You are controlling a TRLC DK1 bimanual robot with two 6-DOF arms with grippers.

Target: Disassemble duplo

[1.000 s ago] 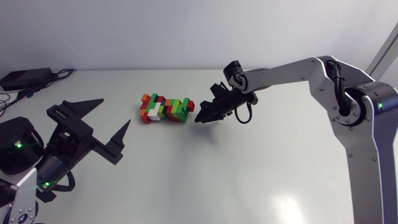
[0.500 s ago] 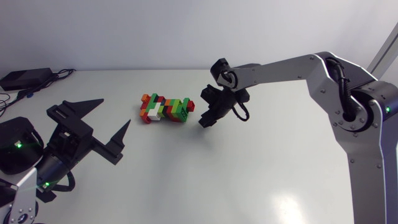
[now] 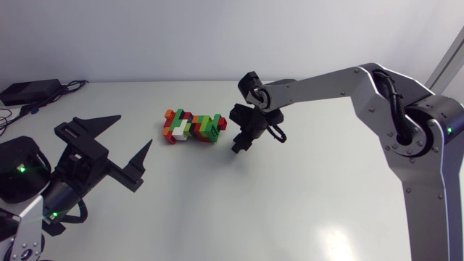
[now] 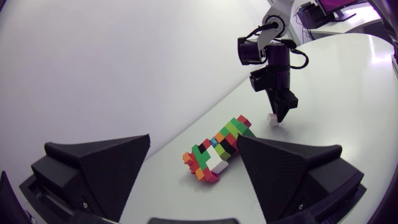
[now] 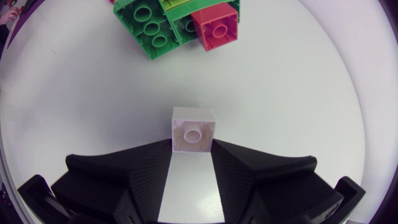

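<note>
Right arm reaches in over the bench, wrist bent, right gripper pointing straight down just right of the duplo stack. A second ago it lay level, tips aimed at the stack's end. Right wrist view shows what head view hides: white brick pinched between its fingertips, apart from the stack. Left gripper is splayed wide, well left of the stack.
</note>
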